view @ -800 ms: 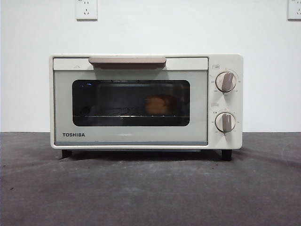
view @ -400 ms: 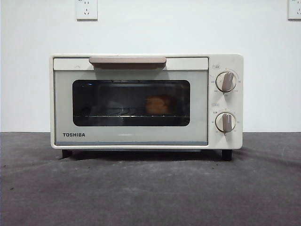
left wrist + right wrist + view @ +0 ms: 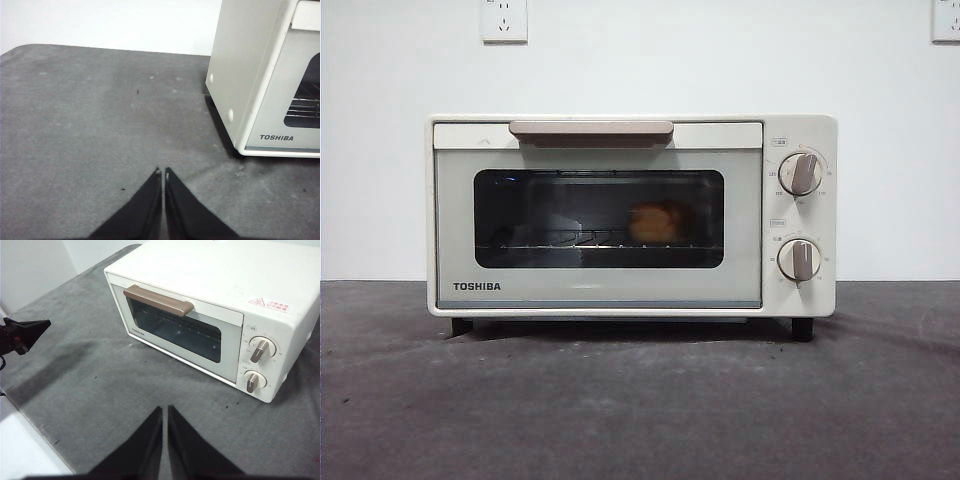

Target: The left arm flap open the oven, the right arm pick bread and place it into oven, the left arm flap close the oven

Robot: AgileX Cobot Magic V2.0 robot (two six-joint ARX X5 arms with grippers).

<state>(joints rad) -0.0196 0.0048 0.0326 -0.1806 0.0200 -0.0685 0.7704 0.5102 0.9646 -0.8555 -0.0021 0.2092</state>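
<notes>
The cream-white TOSHIBA oven (image 3: 630,215) stands in the middle of the table with its door closed. Behind the dark glass, the golden bread (image 3: 656,222) rests on the wire rack, right of centre. My left gripper (image 3: 163,173) is shut and empty, low over the grey mat off the oven's (image 3: 260,75) left side. My right gripper (image 3: 164,409) is shut and empty, raised in front of the oven (image 3: 210,315) and well back from it. The left gripper (image 3: 25,332) also shows as a black wedge in the right wrist view. Neither arm appears in the front view.
A grey mat (image 3: 640,400) covers the table. A white wall with two sockets (image 3: 504,20) rises behind. The oven has a beige bar handle (image 3: 590,129) and two beige knobs (image 3: 800,173). The mat's edge (image 3: 30,440) lies close to my side.
</notes>
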